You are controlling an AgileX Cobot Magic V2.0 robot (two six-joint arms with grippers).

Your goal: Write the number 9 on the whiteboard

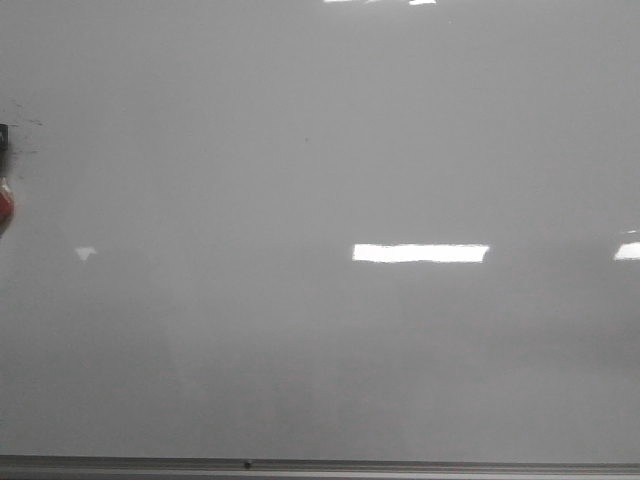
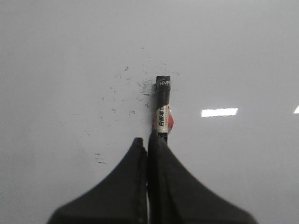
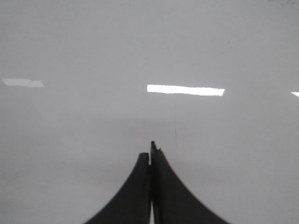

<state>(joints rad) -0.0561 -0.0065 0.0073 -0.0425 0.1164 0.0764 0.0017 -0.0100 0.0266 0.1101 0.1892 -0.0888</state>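
Observation:
The whiteboard (image 1: 320, 150) fills the front view, glossy grey-white and blank; no number 9 shows on it. In the left wrist view my left gripper (image 2: 148, 140) is shut and empty in front of a marker (image 2: 162, 114) with a black end, a white label and a red patch. The marker's black end (image 2: 163, 83) points up on the whiteboard (image 2: 243, 56) among small black smudges (image 2: 126, 88). The marker also shows at the far left edge of the front view (image 1: 4, 205). My right gripper (image 3: 150, 151) is shut and empty in front of the whiteboard (image 3: 93, 46).
The board's grey metal frame edge (image 1: 320, 466) runs along the bottom of the front view. Bright light reflections (image 1: 420, 253) lie across the board. A faint thin vertical line (image 3: 175, 126) shows on the board near the right gripper.

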